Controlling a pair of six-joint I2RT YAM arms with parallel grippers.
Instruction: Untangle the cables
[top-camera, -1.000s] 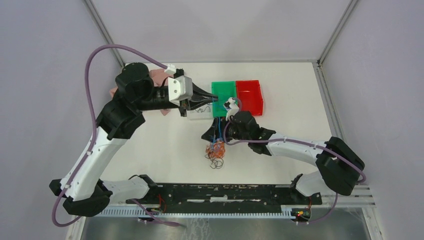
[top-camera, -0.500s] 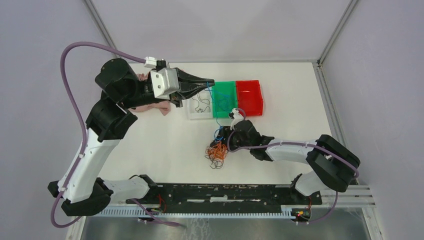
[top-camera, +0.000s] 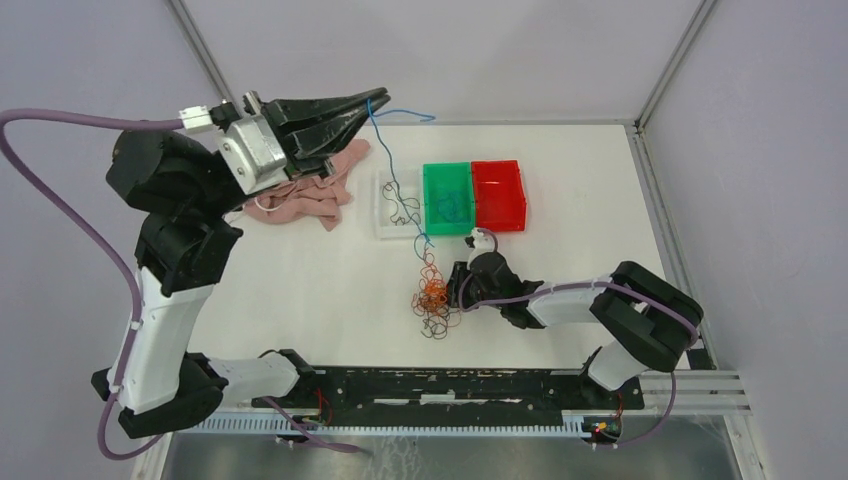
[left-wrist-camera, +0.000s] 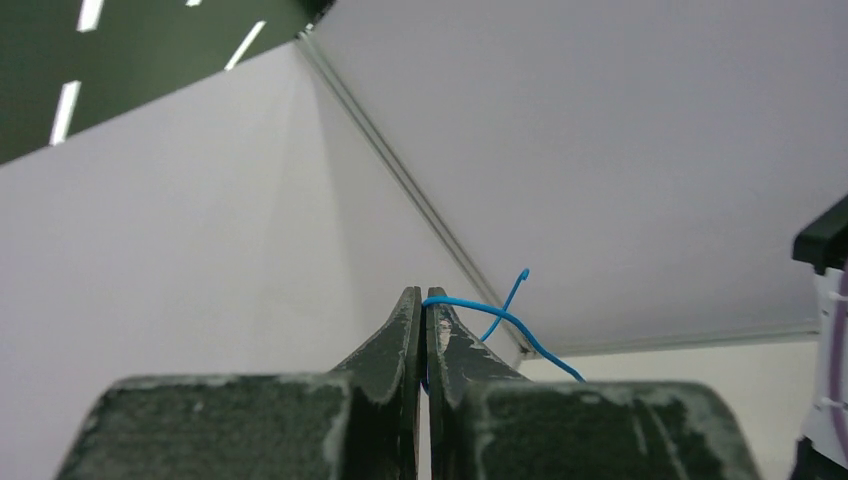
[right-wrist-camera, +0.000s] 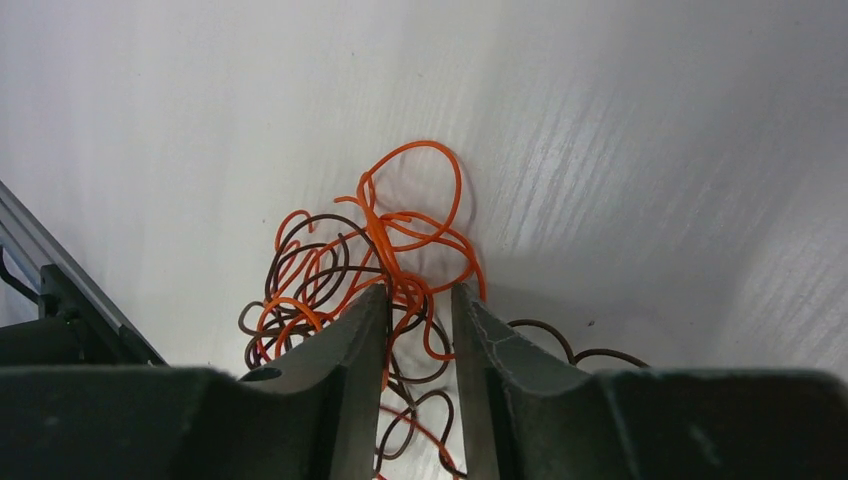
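Observation:
The cables (top-camera: 432, 300) lie as a small wad of orange and dark brown curls in the middle of the table. A blue cable (top-camera: 395, 180) rises from the wad, slanting up to the left. My left gripper (top-camera: 380, 97) is held high over the back of the table and is shut on the blue cable's upper end (left-wrist-camera: 500, 318), pinched at the tips (left-wrist-camera: 423, 293). My right gripper (top-camera: 455, 290) is low at the wad's right side. Its jaws (right-wrist-camera: 418, 290) stand a little apart, with orange and brown strands (right-wrist-camera: 380, 260) between them.
A pink cloth (top-camera: 310, 190) with a white cord lies at the back left. Behind the wad stand a clear tray (top-camera: 385, 225) with dark wires, a green bin (top-camera: 448, 170) holding blue wire, and a red bin (top-camera: 498, 193). A black rail (top-camera: 450, 385) runs along the near edge.
My left gripper rose and swung back to the left, drawing the blue cable out of the wad. My right gripper dropped down to the wad and its jaws narrowed.

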